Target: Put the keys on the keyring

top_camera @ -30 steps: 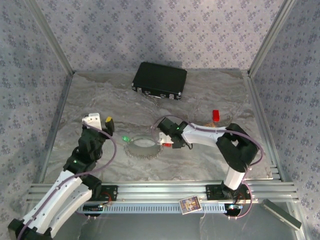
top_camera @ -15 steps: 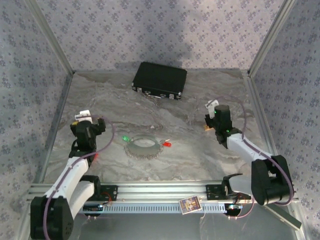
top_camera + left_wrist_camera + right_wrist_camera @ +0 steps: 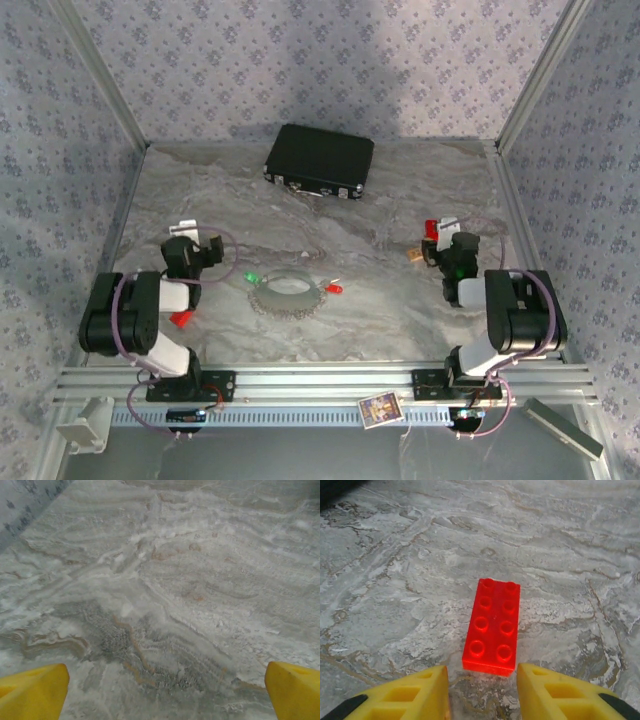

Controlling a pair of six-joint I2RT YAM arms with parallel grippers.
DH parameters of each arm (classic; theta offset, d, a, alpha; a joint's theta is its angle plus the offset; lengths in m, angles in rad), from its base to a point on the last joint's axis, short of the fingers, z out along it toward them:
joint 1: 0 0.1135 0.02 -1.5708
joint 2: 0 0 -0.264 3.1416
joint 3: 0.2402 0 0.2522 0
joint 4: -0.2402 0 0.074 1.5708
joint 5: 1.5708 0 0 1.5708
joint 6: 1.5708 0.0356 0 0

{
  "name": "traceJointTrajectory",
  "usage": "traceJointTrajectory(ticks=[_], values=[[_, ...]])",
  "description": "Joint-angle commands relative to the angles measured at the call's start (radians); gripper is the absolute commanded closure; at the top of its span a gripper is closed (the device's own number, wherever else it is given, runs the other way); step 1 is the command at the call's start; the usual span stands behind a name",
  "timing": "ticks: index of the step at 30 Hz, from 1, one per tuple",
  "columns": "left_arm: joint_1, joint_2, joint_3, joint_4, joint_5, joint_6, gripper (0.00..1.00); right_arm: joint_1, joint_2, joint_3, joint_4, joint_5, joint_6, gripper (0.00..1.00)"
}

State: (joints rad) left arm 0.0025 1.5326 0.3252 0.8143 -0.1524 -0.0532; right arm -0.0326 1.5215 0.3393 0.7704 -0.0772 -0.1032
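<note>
Keyring [image 3: 266, 303]: pale loop lying flat in the middle of the table [image 3: 400, 335], toward its near edge.
Keys: green-tagged key [image 3: 250, 277] at the loop's left rim, red-tagged key [image 3: 333, 288] at its right rim. Whether either is threaded is too small to tell.
Left gripper [image 3: 165, 687]: spread wide, empty, near the left edge.
Right gripper [image 3: 482, 692]: parted, empty, near the right edge, facing a red block [image 3: 492, 626].
Both folded arms are moving, well apart from the loop.

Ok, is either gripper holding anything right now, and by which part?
Nothing is held. The left gripper is open and empty; the right gripper is open too, the red block lying untouched ahead of it.
</note>
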Motion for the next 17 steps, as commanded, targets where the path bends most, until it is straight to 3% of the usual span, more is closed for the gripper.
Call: traceJointTrajectory(ticks=[1,4,7,13,14,16,17], values=[[0.0,0.002,0.077,0.024,-0.013,0.001,0.0,-0.032,-0.004,0.053,0.024,-0.02,0.064,0.55],[-0.034,0.005,0.073,0.036,-0.018,0.038,0.0,-0.027,0.002,0.053,0.034,0.003,0.068,0.52],[0.0,0.001,0.086,0.003,0.054,0.023,0.0,-0.022,0.002,0.055,0.031,0.03,0.071,0.5],[0.001,0.006,0.096,-0.008,0.063,0.027,0.0,-0.014,0.001,0.057,0.026,0.048,0.069,0.48],[0.002,0.006,0.097,-0.01,0.062,0.026,0.0,-0.014,0.0,0.058,0.027,0.05,0.069,0.44],[0.002,0.006,0.094,-0.007,0.064,0.026,0.0,-0.011,0.001,0.055,0.029,0.063,0.068,0.01],[0.002,0.006,0.091,0.0,0.072,0.029,0.0,-0.006,-0.002,0.052,0.033,0.077,0.065,0.01]])
